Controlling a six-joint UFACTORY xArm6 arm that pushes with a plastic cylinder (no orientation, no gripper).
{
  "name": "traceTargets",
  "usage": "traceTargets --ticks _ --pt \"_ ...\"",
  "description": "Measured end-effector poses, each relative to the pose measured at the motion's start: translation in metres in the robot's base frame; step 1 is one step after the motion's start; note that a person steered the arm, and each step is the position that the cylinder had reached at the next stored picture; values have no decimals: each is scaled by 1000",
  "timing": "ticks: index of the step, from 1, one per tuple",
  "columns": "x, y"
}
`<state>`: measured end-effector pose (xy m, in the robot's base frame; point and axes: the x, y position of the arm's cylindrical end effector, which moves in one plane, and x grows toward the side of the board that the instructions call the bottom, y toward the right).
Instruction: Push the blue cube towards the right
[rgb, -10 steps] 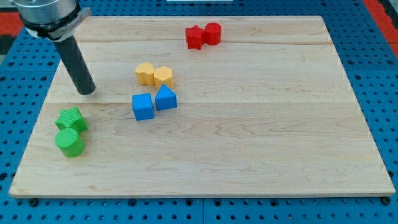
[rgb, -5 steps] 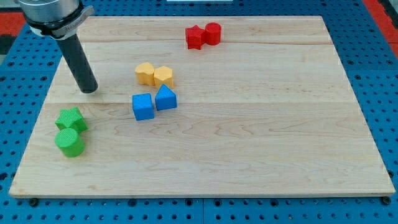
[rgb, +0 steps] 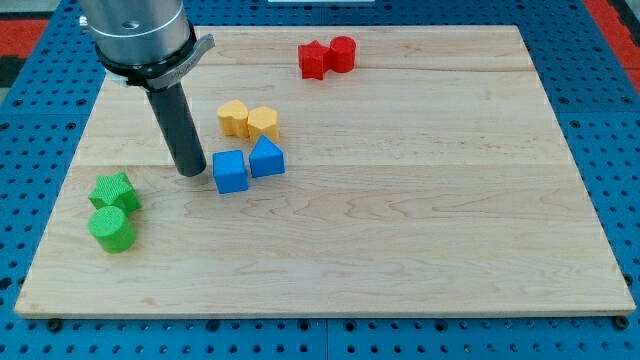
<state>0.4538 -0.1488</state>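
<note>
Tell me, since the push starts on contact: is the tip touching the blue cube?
Cannot tell. In the camera view my tip sits right at the blue cube's left side; no clear gap or contact shows.

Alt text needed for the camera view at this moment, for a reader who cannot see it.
My tip sits just to the view's left of the blue cube, which stands just beside a blue wedge-like block on a wooden board. Two yellow blocks lie above, two red blocks at the top, two green blocks at lower left.
</note>
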Motion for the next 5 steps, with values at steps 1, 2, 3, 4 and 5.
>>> traceTargets --ticks 1,2,3,4,5 --pt "4 0" --pt "4 0" --pt "5 13" --pt "5 26" --pt "9 31"
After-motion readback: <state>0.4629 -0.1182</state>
